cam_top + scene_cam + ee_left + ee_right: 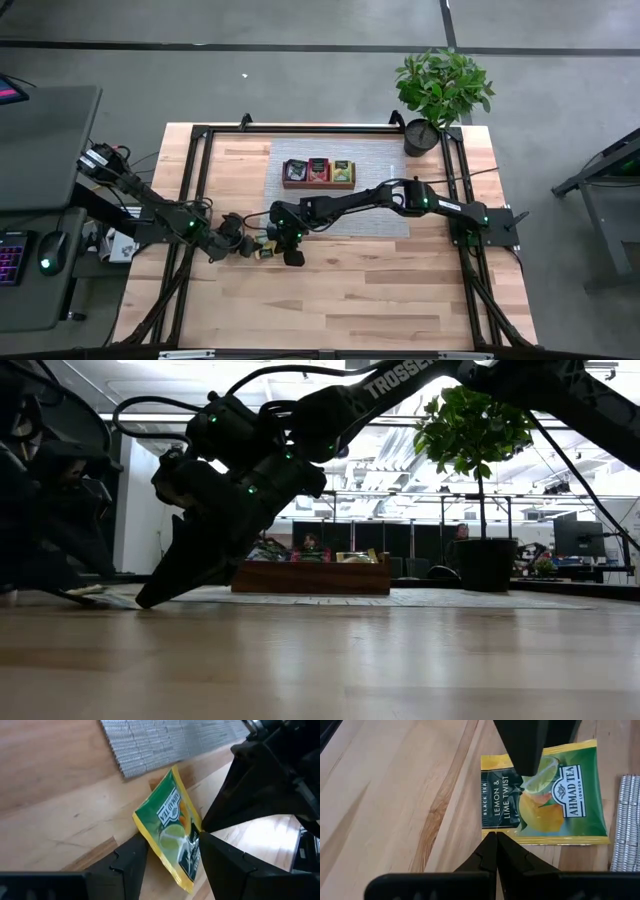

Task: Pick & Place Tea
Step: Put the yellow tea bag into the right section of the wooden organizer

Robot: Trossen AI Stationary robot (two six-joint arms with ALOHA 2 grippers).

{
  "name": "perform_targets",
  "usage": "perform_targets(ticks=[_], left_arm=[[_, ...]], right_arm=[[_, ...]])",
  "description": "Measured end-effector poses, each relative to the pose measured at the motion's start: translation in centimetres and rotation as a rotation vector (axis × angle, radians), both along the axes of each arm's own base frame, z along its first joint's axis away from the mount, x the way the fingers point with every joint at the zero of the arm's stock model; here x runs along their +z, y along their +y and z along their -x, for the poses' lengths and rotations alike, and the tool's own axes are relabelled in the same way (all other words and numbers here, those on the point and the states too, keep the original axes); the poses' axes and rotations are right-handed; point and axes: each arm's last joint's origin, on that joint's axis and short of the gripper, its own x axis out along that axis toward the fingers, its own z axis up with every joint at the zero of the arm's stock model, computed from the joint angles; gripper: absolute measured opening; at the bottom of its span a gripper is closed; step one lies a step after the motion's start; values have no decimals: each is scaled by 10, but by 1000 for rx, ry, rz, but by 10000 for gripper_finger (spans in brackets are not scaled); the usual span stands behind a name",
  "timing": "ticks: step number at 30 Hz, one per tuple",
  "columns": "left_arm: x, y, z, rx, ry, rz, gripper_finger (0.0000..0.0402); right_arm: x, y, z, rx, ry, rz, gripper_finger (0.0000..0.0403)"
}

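One yellow-green tea packet (555,795), labelled lemon and lime, lies flat on the bare wood just off the grey mat's near-left corner (263,251). My left gripper (172,840) comes at it from the table's left. It is open, with the packet (167,815) between its fingers. My right gripper (495,836) is shut and slants down from the right (142,600), its tips at the edge of the packet's black end. Other packets sit in the wooden tray (318,186). My left gripper has one finger (220,865) over the packet's black end (189,862); I cannot tell whether it touches the packet. My right gripper's shut fingertips (490,842) meet the outer edge of the packet's black end (490,827). They slant down from the table's right, and the packet lies flat on the wood.
The brown three-compartment tray (310,578) stands on the grey mat (385,205) toward the far edge. A potted plant (440,90) stands at the far right corner. Bare wood stretches toward the near edge. A desk with a keyboard and mouse stands left of the table.
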Motion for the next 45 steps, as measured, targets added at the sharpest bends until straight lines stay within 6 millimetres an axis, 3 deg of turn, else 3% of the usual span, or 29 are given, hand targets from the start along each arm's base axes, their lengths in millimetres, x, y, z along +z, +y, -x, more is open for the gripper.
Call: perform_targets(ticks=[7,16,18,23,33,45], left_arm=[[-1,2,0,-3,-7,-62,167],[-2,3,1,-13,4,-94,24],[-2,3,1,-22,9,-104,7],[-3,3,2,-61,25,-148,2],[-3,3,3,-112,30,-182,0],[19,-3,-6,-258,-179,-282,0]], right_arm=[[1,0,-1,-1,-14,0,0],[1,0,-1,-8,-13,2,0],[1,0,-1,-21,-7,-6,0],[1,0,-1,-60,11,-34,0],[20,0,5,-133,87,-91,1],[68,4,24,-119,153,-116,11]])
